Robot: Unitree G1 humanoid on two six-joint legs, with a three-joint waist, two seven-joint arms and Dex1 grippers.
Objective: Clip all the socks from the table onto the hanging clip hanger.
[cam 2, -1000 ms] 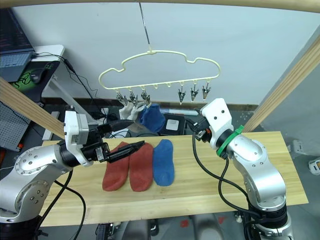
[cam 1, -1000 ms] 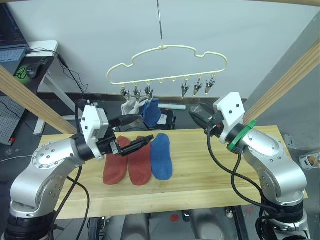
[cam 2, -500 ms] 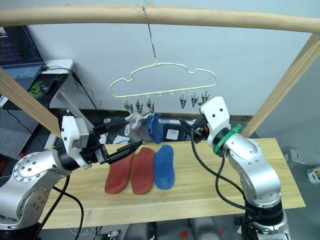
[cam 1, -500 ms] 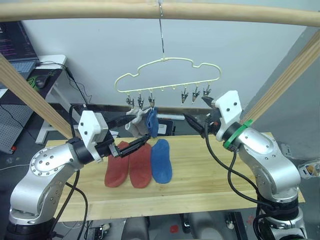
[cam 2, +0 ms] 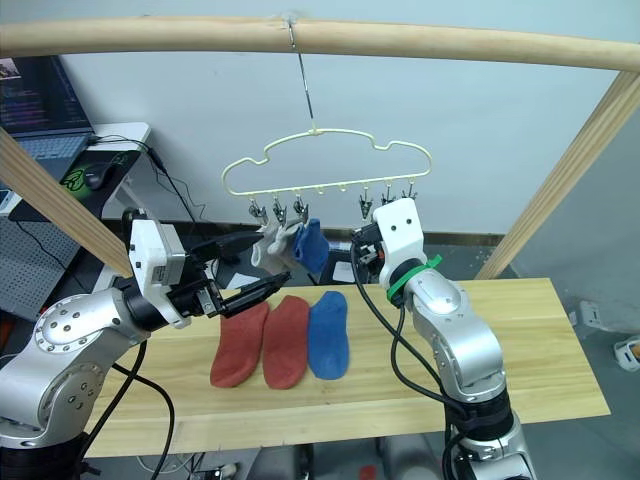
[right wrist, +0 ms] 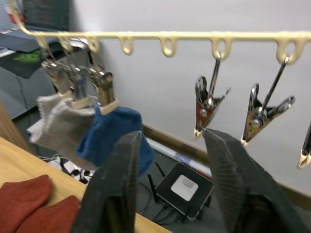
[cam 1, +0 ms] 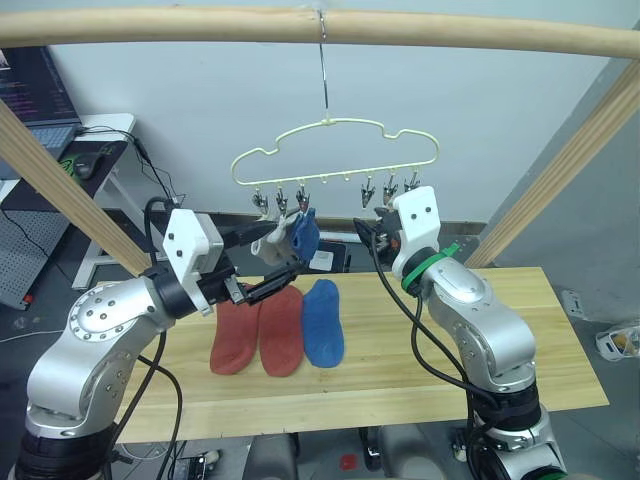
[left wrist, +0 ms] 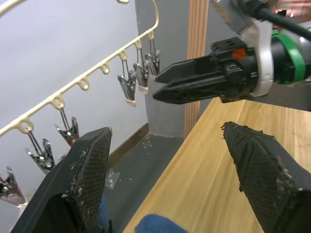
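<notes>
- While my arms are raised over it, the desk carries three socks side by side near its left half: two rust-red socks touching each other and a blue sock just beside them.
- Above the desk's far edge, the clip hanger hangs by its hook from a wooden pole.
- Two light grey socks and a second blue sock hang clipped at the hanger's left end; the three clips at its right end are bare.
- My left tool has its fingers spread wide and holds nothing, near the hanging socks.
- My right tool is parted a little, empty, just under the bare clips.
</notes>
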